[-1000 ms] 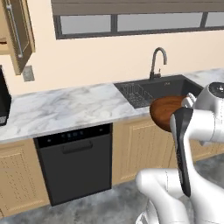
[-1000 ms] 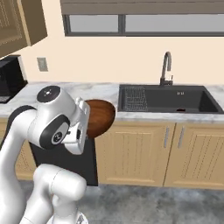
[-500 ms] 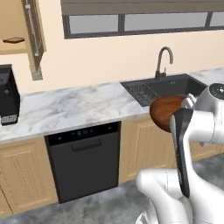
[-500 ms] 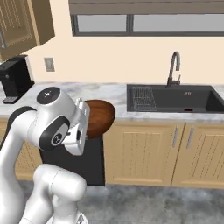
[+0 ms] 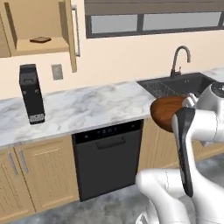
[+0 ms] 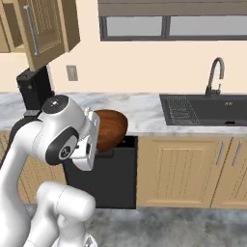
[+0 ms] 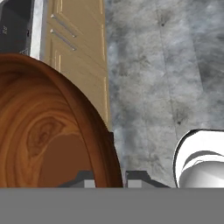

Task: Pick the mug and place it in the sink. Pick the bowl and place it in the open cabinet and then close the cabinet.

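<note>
The bowl (image 7: 43,131), wide and reddish-brown with wood grain, is gripped by its rim; my gripper (image 7: 110,177) is shut on that rim, one finger on each side. I carry the bowl (image 5: 167,112) tilted on edge at counter height, in front of the counter, close to my arm. From the right side the bowl (image 6: 111,128) hangs over the dishwasher. The cabinet (image 5: 40,47) stands open at the upper left, its door (image 5: 70,31) swung out with a silver bar handle. The dark sink (image 5: 183,83) with gooseneck faucet (image 5: 179,56) lies to the right. The mug is out of view.
A black coffee machine (image 5: 31,94) stands on the marble counter (image 5: 87,107) under the open cabinet. A small flat brown item (image 5: 40,40) lies on the cabinet shelf. A black dishwasher (image 5: 109,157) sits below the counter. In the right base view the cabinet door (image 6: 46,26) juts out at upper left.
The whole picture has shifted right as the base drove left: sink nearer the right edge, open cabinet and coffee machine further in. The bowl stays gripped the same way.
</note>
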